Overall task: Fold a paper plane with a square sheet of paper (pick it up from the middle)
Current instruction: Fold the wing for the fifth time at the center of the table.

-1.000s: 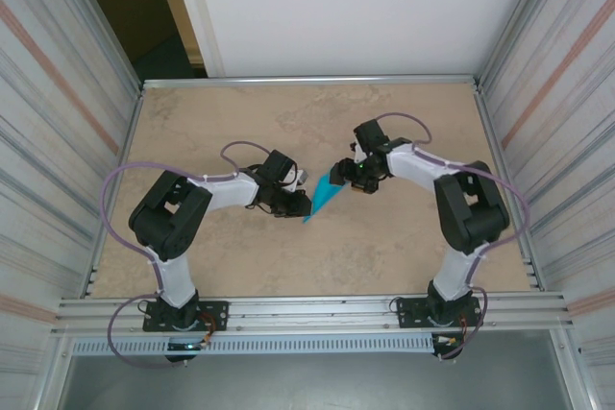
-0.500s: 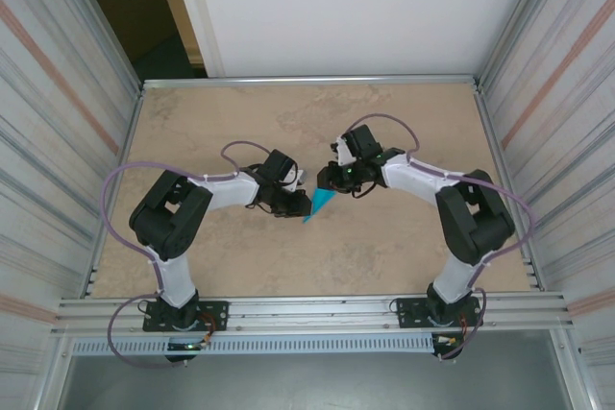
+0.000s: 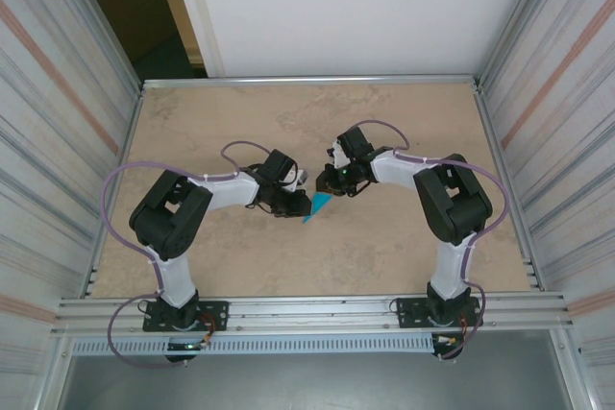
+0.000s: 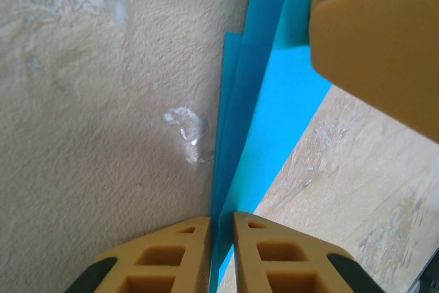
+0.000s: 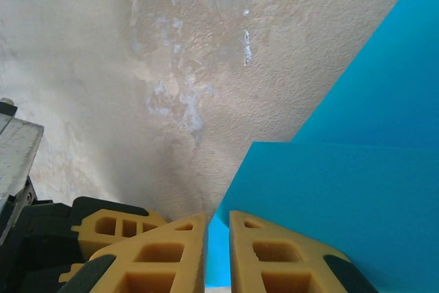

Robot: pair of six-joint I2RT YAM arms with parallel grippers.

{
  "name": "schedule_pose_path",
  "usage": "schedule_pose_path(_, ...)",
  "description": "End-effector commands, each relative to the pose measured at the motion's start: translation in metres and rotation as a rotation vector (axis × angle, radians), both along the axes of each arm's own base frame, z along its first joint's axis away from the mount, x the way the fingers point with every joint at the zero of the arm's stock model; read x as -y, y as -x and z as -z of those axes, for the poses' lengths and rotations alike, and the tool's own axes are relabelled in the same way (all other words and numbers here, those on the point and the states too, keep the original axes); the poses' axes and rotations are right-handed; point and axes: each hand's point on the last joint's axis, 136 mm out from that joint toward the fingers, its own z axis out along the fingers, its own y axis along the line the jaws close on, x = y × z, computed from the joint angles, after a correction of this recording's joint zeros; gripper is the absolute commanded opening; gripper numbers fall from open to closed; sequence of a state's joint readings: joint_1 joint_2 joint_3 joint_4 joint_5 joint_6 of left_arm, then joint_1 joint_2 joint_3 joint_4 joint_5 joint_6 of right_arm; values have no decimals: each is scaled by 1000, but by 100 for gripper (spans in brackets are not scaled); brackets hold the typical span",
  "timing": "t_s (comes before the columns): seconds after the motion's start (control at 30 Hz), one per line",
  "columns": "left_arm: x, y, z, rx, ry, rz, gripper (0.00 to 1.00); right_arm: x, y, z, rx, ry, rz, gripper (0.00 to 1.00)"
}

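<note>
I have the paper plane (image 3: pixel 318 205), a creased turquoise dart, near the middle of the table (image 3: pixel 384 256). My left gripper (image 4: pixel 221 238) is clamped on its folded edge. My right gripper (image 5: pixel 217 238) is closed on the paper too, with blue showing between its fingers.

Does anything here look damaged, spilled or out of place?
Nothing torn or spilled. Both the left gripper and the right gripper pinch the folded blue paper. Only oddity: a small whitish scuff on the table beside it.
</note>
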State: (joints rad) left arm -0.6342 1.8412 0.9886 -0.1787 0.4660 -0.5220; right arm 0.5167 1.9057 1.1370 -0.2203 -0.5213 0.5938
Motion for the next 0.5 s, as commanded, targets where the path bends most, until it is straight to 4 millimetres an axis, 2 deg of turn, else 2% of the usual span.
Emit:
schedule_pose_path(0.0,-11,17,31,-82,-88,-3,18,3,1,7,-19,17,1,17)
schedule_pose_path(0.47,-10,17,31,-82,-84,-3,18,10,2,21,-37,34,8,16)
